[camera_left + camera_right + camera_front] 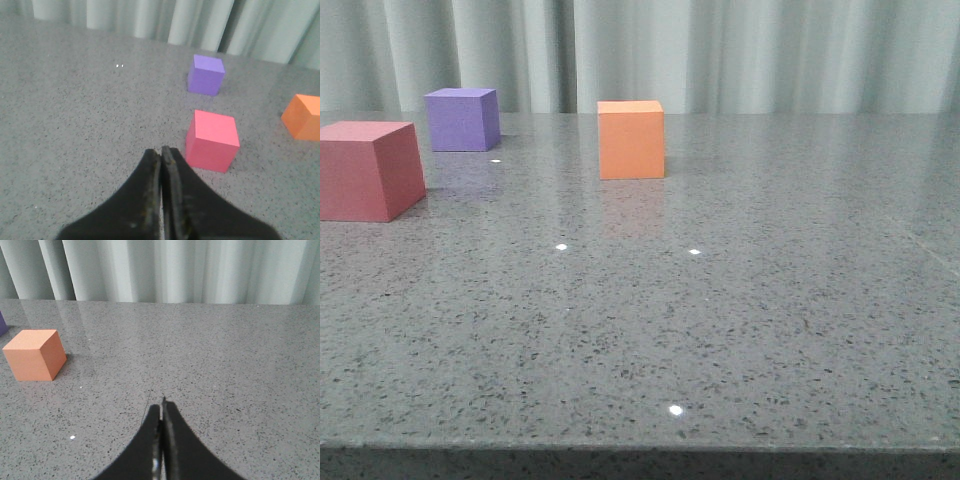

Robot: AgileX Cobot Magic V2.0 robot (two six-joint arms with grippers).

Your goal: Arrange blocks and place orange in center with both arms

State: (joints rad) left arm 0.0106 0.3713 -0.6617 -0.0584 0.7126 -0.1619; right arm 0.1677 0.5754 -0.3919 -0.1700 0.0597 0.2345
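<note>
- Grey speckled stone table (720,340) is carrying all three cubes; pale curtain (720,50) is hanging behind.
- Orange cube (631,139) is sitting near the middle, toward the far edge, standing alone.
- Purple cube (462,118) is sitting far back on the left; pinkish-red cube (365,168) is resting nearer, at the left edge of front view. Not touching each other.
- My left claw (161,152) is hovering w/ fingers pressed together, holding nothing; pinkish-red cube is sitting well below and ahead of its tip, apart from it.
- My right claw (162,405) is likewise pinched closed & empty, over bare table, well apart from the orange cube.
</note>
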